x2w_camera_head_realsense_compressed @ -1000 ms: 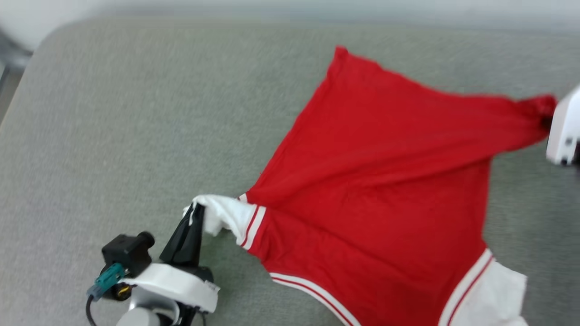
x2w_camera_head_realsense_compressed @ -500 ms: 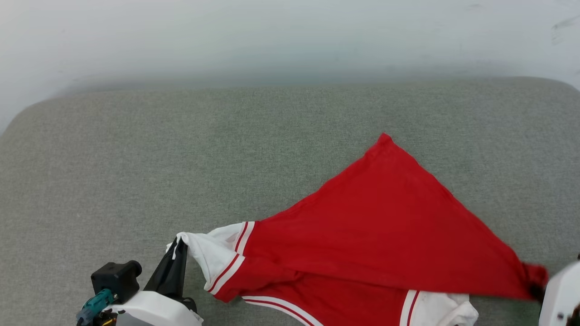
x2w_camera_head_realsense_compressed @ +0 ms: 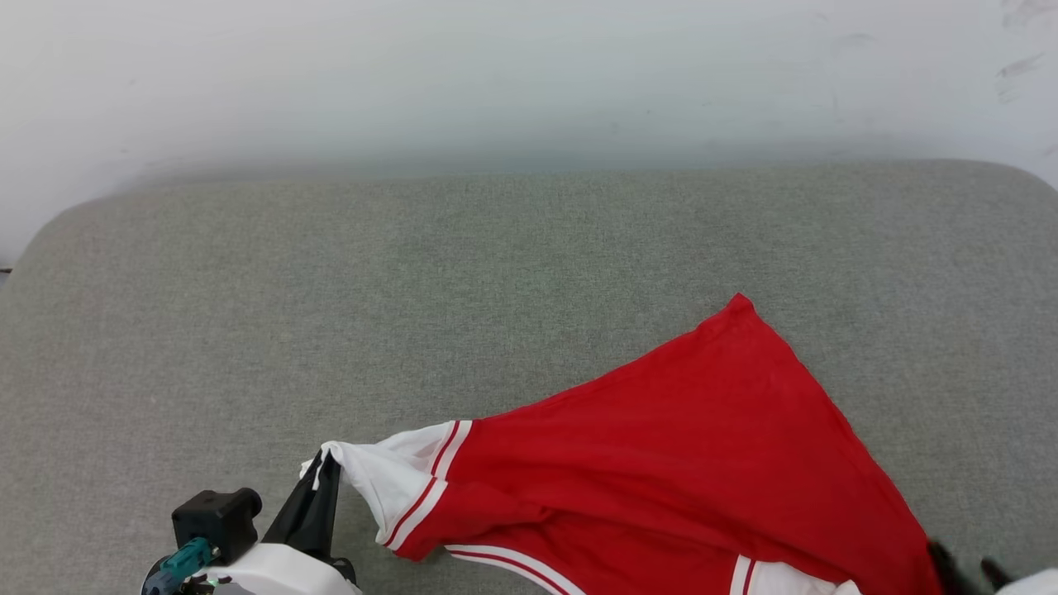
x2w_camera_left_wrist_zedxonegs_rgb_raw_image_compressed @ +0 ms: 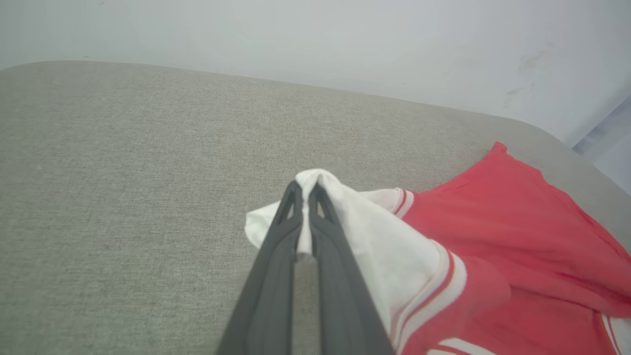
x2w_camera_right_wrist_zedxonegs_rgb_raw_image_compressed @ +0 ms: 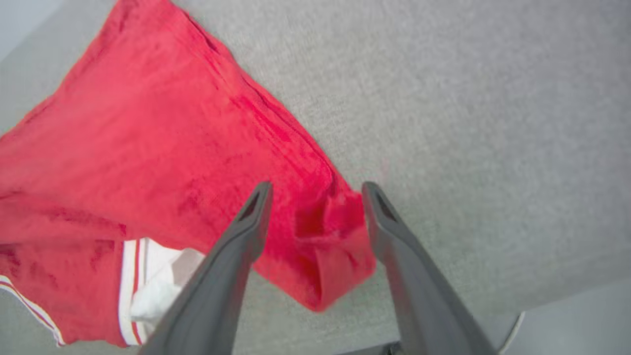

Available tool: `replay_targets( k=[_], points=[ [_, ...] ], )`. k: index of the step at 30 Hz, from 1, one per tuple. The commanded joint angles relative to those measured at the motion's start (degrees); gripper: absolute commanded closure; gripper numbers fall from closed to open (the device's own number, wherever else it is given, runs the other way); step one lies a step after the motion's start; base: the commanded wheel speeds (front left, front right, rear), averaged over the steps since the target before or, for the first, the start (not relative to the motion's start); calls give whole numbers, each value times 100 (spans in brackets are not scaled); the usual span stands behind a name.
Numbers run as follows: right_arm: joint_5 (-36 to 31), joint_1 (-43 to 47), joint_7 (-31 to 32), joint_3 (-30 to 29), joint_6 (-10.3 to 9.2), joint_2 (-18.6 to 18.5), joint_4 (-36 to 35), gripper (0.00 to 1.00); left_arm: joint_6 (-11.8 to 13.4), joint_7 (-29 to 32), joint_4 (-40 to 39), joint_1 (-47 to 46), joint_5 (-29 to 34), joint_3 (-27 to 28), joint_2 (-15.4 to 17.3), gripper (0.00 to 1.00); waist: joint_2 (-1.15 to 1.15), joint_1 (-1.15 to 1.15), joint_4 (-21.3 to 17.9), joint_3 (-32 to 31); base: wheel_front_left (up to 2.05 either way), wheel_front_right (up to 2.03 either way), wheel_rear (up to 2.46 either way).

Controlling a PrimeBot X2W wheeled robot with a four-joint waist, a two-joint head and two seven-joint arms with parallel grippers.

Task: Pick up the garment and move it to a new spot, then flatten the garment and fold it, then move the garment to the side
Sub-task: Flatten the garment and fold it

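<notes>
Left pincer [x2w_camera_left_wrist_zedxonegs_rgb_raw_image_compressed: 305,190] clamped on the white sleeve [x2w_camera_left_wrist_zedxonegs_rgb_raw_image_compressed: 365,231]. Right pincer [x2w_camera_right_wrist_zedxonegs_rgb_raw_image_compressed: 318,190] apart, with the red corner between its fingers, unpinched. Shirt [x2w_camera_head_realsense_compressed: 678,463] lies skewed on the grey counter [x2w_camera_head_realsense_compressed: 413,289]. Flattening, likely: regrip the corner, pull outward evenly, stay low.

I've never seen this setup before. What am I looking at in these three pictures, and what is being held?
It is a two-armed robot seen through its own cameras. One picture looks down from its head; the other two look along each arm's two dark fingers. On the grey fabric surface lies the garment, a red shirt with white sleeves. The left gripper is shut on a white sleeve. The right gripper is open, with a red corner lying loose between its fingers.
</notes>
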Motion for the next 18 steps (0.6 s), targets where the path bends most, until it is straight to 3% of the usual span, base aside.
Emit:
replay_targets(
  k=[1,5,10,15,17,18],
  points=[
    [-4,-229,-666,63,-3,19,-81,0,30,-3,-16,-41,23,3,42,100,0,1,9,45,0,0,0],
    [-233,-617,-1903,188,-2,-17,-110,0,18,5,-60,-139,26,0,76,100,0,1,45,151,0,0,0],
    [-321,-1227,-2727,401,-2,-124,100,0,25,-25,-132,-265,47,3,89,100,0,1,86,336,0,0,0],
    [-306,-2213,-2657,785,-2,-453,753,0,-15,-65,-224,-503,99,-45,67,100,0,1,197,679,0,0,0],
    [-159,-2835,-2014,1125,-2,-765,1219,0,-90,-92,-227,-698,115,-99,50,100,0,1,323,948,0,0,0],
    [-159,-2835,-2014,1125,-2,-765,1219,0,-90,-92,-227,-698,115,-99,50,100,0,1,323,948,0,0,0]
  ],
)
